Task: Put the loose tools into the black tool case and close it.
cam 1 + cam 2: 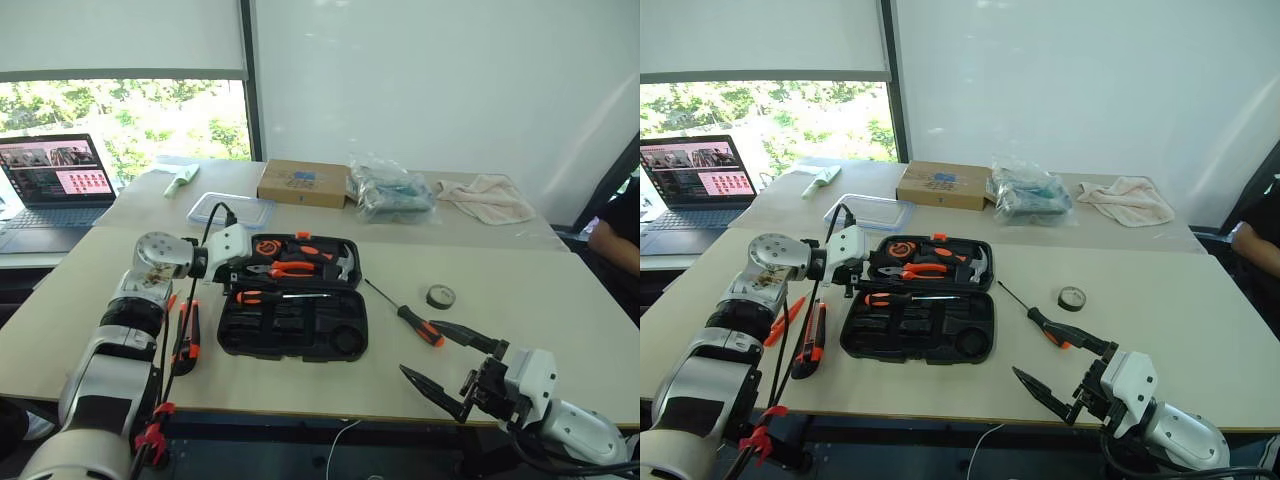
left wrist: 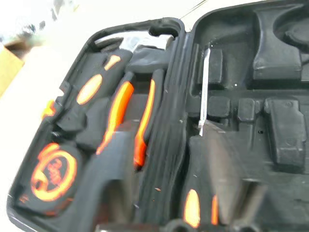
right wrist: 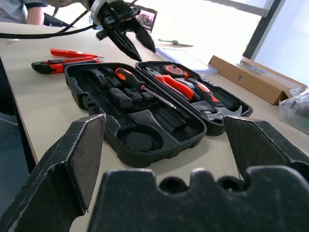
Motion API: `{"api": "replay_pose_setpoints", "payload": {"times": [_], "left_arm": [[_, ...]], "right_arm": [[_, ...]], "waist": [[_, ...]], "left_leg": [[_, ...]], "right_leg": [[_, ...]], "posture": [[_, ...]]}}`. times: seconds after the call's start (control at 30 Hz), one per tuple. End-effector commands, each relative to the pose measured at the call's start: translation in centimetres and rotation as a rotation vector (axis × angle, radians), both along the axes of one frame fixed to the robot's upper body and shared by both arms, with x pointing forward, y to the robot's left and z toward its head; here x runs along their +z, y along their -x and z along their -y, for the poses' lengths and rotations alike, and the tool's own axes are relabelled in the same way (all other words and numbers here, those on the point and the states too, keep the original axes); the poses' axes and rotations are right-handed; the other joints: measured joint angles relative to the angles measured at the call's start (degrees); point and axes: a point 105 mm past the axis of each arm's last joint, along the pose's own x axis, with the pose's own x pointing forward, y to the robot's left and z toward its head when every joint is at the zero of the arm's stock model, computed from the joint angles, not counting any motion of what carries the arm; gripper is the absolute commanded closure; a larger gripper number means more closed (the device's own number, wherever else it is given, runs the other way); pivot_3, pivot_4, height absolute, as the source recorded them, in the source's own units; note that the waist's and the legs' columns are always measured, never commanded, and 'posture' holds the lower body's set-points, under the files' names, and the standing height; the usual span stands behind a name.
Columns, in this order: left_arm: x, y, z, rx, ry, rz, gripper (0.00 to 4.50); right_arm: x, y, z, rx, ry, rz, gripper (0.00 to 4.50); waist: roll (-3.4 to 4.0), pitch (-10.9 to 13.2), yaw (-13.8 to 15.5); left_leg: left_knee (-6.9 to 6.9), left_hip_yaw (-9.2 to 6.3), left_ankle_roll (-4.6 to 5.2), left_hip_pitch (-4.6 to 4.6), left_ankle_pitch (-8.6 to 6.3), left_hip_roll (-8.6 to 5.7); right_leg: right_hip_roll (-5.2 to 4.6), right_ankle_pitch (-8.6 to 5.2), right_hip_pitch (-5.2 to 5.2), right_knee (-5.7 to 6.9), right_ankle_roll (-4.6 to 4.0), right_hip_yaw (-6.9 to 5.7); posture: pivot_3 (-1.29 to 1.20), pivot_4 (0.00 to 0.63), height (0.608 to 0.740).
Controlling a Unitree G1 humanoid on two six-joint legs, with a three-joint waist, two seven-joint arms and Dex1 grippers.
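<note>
The black tool case (image 1: pixel 345 330) lies open in the middle of the table. One long screwdriver (image 1: pixel 275 296) rests in its near half. My left gripper (image 1: pixel 230 274) hovers over the case's left end, fingers slightly apart and empty. Left of the case lie the utility knife (image 1: pixel 188 340) and the small orange screwdriver (image 1: pixel 787 318). A second long screwdriver (image 1: pixel 1045 325) and the black tape roll (image 1: pixel 441 296) lie on the table right of the case. My right gripper (image 1: pixel 417 346) hangs wide open near the front edge, close to that screwdriver's handle.
Pliers (image 1: pixel 290 268), a hammer (image 1: pixel 343 262) and a tape measure (image 1: pixel 266 247) fill the case's far half. Behind it stand a clear container (image 1: pixel 232 208), a cardboard box (image 1: pixel 303 183), a plastic bag (image 1: pixel 392 192) and a cloth (image 1: pixel 490 197). A laptop (image 1: pixel 60 180) sits far left; a person's arm (image 1: pixel 615 240) shows at right.
</note>
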Motion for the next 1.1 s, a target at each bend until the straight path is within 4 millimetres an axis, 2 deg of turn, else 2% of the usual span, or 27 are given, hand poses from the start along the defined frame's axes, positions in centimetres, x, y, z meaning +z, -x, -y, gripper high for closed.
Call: {"api": "replay_pose_setpoints", "payload": {"times": [0.03,0.07,0.1,0.4,0.47,0.63,0.7,0.9,1.1], "left_arm": [[-0.3,-0.1,0.3,0.019,0.024,-0.010,3.98],[-0.6,0.0,0.4,0.018,0.026,-0.022,4.44],[-0.9,0.0,0.5,0.021,0.026,-0.034,4.47],[-4.2,0.4,0.4,0.076,-0.063,-0.133,4.47],[-5.6,0.6,0.4,0.087,-0.110,-0.157,4.47],[-8.0,0.8,0.3,0.148,-0.180,-0.233,4.47],[-8.3,0.7,0.3,0.181,-0.173,-0.256,4.47],[-8.5,0.4,0.6,0.226,-0.148,-0.309,4.47],[-8.1,0.3,0.7,0.219,-0.112,-0.299,4.47]], "right_arm": [[0.7,0.0,0.1,-0.004,-0.001,0.032,0.00],[0.7,0.0,0.1,-0.005,0.001,0.032,0.00],[0.7,0.0,0.2,-0.006,0.004,0.032,0.00],[0.6,-0.1,0.3,-0.009,0.004,0.033,0.00],[0.7,-0.1,0.3,-0.010,0.005,0.034,0.00],[0.7,-0.1,0.4,-0.017,0.005,0.036,0.00],[0.7,0.0,0.6,-0.025,0.003,0.033,0.00],[0.5,0.6,1.4,-0.058,0.006,0.014,0.00],[0.2,1.2,2.2,-0.102,0.007,0.000,0.00]], "waist": [[0.00,0.0,-0.1],[0.00,0.0,-0.1],[0.00,0.0,-0.1],[0.00,0.0,-0.1],[0.01,0.0,-0.1],[0.08,-0.1,0.0],[0.21,-0.2,0.0],[0.89,-0.6,0.3],[1.03,-0.7,0.3]], "left_leg": [[0.02,0.00,0.00,-0.01,0.00,-0.01],[0.04,0.00,0.01,-0.02,-0.01,-0.01],[0.04,0.00,0.01,-0.02,-0.01,-0.01],[0.05,0.00,0.01,0.02,-0.01,-0.01],[0.06,0.00,0.01,0.04,-0.01,-0.01],[0.02,-0.04,0.07,0.63,-0.04,0.05],[-0.06,-0.03,0.15,0.94,-0.11,0.05],[-0.02,-0.04,0.15,0.97,-0.10,0.04],[-0.01,-0.03,0.15,0.98,-0.09,0.03]], "right_leg": [[0.00,0.00,0.00,0.00,0.00,0.00],[0.01,0.01,0.00,0.00,0.01,0.00],[0.01,0.01,0.00,0.00,0.01,0.01],[0.00,0.01,0.03,0.03,0.01,0.02],[0.00,0.01,0.05,0.05,0.01,0.02],[-0.02,0.00,0.63,0.00,0.02,0.00],[-0.10,-0.03,0.90,-0.03,0.05,0.02],[-0.15,-0.22,0.95,0.00,0.40,0.10],[-0.13,-0.24,0.94,0.01,0.42,0.13]], "posture": [[0.00,0.150,0.740],[0.00,0.150,0.740],[0.00,0.150,0.740],[0.00,0.150,0.740],[0.00,0.150,0.740],[0.00,0.150,0.740],[0.00,0.150,0.740],[0.00,0.150,0.740],[0.00,0.150,0.740]]}}
